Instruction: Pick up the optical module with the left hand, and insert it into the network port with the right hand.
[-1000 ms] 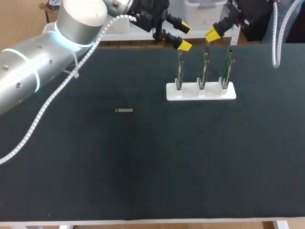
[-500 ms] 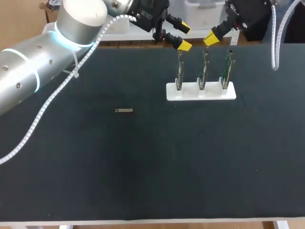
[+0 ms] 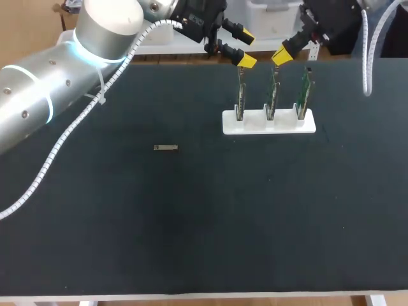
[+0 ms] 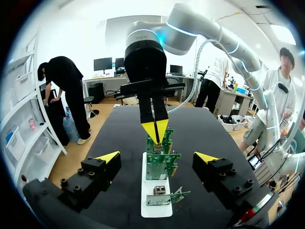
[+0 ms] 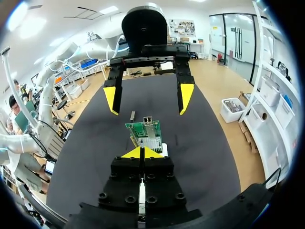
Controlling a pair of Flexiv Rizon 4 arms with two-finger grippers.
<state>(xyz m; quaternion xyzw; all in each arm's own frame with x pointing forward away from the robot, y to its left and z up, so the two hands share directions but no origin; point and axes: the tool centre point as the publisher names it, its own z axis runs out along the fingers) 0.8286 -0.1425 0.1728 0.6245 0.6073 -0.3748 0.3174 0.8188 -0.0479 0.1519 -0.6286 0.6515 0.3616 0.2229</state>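
Hovering beside the boards, left pincer gapes.

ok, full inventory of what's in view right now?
optical module: 1, grey, lying flat on the table, well apart from the holder.
holder: 1, white, far side of the table.
circuit boards: 3, green, upright in a row in the holder's slots.
table: 1, black top.
left arm: 1, silver, comes in from the head view's left.
left pincer: 1, black with yellow tips, open, above the board at the row's end nearest the module.
right pincer: 1, black with yellow tips, tips together, just above the middle board.
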